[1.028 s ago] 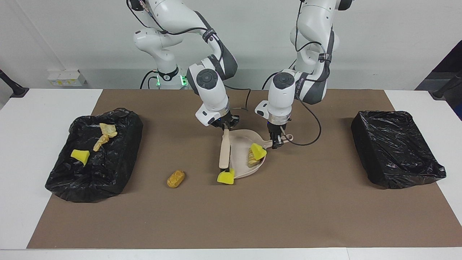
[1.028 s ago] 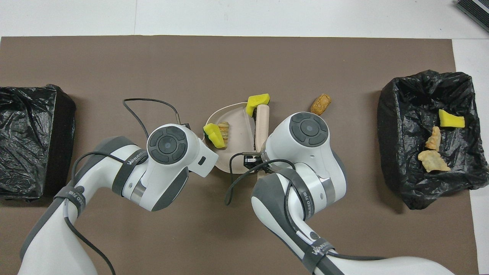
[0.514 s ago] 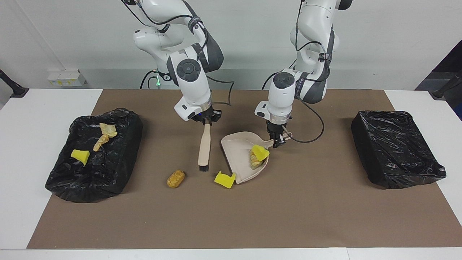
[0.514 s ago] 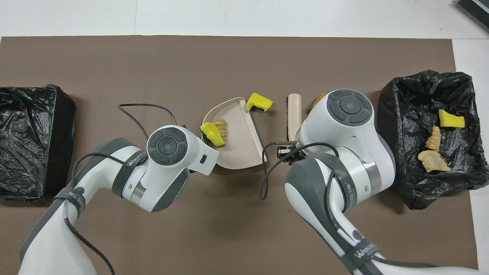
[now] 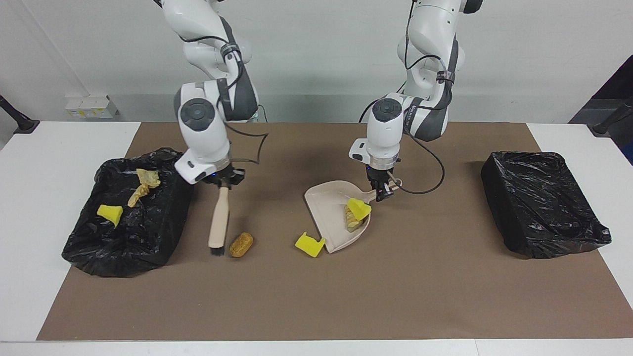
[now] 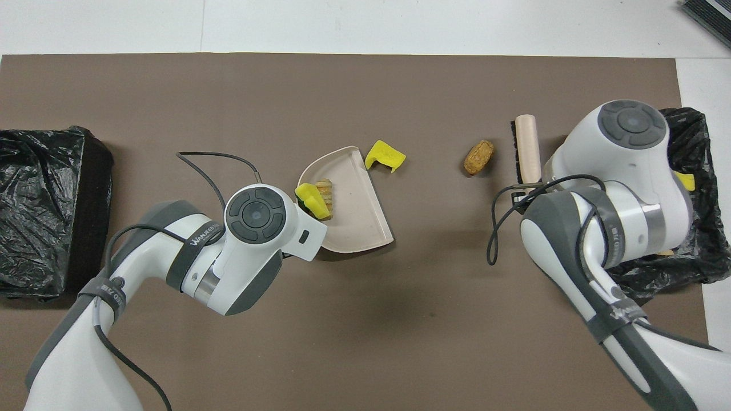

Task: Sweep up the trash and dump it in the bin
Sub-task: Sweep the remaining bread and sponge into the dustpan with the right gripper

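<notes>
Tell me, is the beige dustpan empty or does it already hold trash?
Not empty. The dustpan holds a yellow sponge chunk and a tan pastry piece near its handle; another yellow chunk lies outside, at its open edge.

Two black-lined bins (image 5: 129, 211) (image 5: 542, 201), one beige dustpan (image 5: 330, 207), one brush (image 5: 219, 218), three yellow sponge chunks (image 5: 309, 244) (image 5: 358, 207) (image 5: 110, 213), four tan pastry pieces (image 5: 241, 244) (image 5: 350, 219) (image 5: 147, 177) (image 5: 136, 197), two arms.

Dustpan (image 5: 332, 217) mid-desk, two lumps (image 5: 355, 213) in it, one lump (image 5: 309, 244) at its mouth; brush (image 5: 219, 220) beside pastry lump (image 5: 241, 244); bins (image 5: 129, 212) at desk's ends.
</notes>
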Motion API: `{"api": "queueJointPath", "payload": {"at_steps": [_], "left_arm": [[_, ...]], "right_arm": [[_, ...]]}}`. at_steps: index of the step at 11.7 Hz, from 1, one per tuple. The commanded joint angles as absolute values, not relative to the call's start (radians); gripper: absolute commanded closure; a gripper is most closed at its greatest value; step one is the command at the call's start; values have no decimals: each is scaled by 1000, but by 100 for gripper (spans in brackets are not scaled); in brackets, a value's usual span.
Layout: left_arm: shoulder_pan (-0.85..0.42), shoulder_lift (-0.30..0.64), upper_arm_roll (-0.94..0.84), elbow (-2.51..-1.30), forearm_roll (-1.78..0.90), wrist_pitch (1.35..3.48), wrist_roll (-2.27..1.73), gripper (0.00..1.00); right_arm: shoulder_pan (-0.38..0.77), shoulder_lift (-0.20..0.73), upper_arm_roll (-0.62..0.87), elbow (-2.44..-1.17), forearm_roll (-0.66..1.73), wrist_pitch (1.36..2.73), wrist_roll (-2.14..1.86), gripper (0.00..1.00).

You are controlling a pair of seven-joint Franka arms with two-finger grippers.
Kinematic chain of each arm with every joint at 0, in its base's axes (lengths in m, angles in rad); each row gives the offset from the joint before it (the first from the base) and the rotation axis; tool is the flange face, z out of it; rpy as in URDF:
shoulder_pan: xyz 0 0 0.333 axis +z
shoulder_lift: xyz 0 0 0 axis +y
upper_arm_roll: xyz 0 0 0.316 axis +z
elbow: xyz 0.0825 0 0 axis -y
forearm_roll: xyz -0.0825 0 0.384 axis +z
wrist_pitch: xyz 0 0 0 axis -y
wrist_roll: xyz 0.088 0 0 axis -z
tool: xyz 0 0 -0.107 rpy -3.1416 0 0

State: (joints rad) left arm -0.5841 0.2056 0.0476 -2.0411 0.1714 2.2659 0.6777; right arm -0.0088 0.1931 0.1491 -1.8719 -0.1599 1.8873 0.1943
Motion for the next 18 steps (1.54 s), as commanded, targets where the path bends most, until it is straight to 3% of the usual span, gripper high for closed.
{"api": "queueJointPath", "payload": {"at_steps": [1, 6, 12, 18], "left_arm": [[-594, 204, 55, -1991, 225, 2179, 657, 100], [-568, 225, 55, -1973, 284, 2193, 649, 100], [-511, 233, 54, -1986, 322, 2252, 658, 100], [-509, 224, 51, -2017, 319, 2266, 718, 100]], "right_arm": [[-25, 233, 167, -1868, -236, 1907, 123, 100], [43, 397, 179, -1731, -224, 1945, 54, 100], [173, 455, 195, -1704, -64, 2028, 92, 100], [323, 557, 196, -1574, 63, 2109, 287, 100]]}}
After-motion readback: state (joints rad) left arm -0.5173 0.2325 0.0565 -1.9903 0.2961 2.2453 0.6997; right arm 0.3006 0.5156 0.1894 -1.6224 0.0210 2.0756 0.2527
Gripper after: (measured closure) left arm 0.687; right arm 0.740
